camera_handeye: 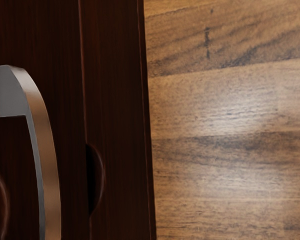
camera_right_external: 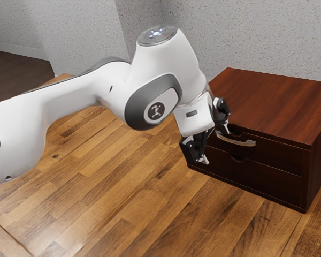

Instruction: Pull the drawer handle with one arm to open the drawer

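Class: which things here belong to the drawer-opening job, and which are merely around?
Job: hand, drawer handle, upper drawer.
Merely around: lower drawer, wooden table, wall.

End effector [camera_right_external: 214,140] beside drawer handle [camera_right_external: 236,141]

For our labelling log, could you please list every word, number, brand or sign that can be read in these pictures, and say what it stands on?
No readable words or numbers anywhere.
The grey joint cap of the arm bears a small emblem: a symbol, not letters.
The cabinet, its drawer handle and the table carry no markings.
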You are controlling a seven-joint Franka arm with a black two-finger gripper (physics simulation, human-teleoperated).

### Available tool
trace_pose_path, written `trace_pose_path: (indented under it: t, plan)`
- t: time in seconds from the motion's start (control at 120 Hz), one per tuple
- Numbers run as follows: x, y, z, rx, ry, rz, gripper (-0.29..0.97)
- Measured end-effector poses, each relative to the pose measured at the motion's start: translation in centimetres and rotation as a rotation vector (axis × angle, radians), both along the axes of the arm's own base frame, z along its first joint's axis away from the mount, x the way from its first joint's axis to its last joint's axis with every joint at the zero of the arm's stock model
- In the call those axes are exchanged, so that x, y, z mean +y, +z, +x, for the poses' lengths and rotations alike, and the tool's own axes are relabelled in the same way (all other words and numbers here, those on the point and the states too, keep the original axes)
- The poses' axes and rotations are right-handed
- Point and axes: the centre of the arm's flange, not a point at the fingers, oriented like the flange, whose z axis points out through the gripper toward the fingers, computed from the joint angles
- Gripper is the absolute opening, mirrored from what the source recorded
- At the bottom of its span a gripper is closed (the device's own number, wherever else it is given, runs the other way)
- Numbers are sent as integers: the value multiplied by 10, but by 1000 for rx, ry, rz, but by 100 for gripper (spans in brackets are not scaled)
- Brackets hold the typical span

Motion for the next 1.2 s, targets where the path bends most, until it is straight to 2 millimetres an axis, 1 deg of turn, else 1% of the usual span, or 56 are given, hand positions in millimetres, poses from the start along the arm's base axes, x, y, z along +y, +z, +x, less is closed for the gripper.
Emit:
trace_pose_path:
  t: [0.133, 0.642, 0.833, 0.975, 1.2]
  plan:
    - [1, -7, 0, -1, 6, 0, 68]
    - [2, -15, 3, -16, 19, 8, 68]
    - [3, -15, 3, -19, 25, 9, 65]
    - [2, -14, 3, -20, 27, 6, 57]
    - [-1, -11, 1, -29, 28, 2, 48]
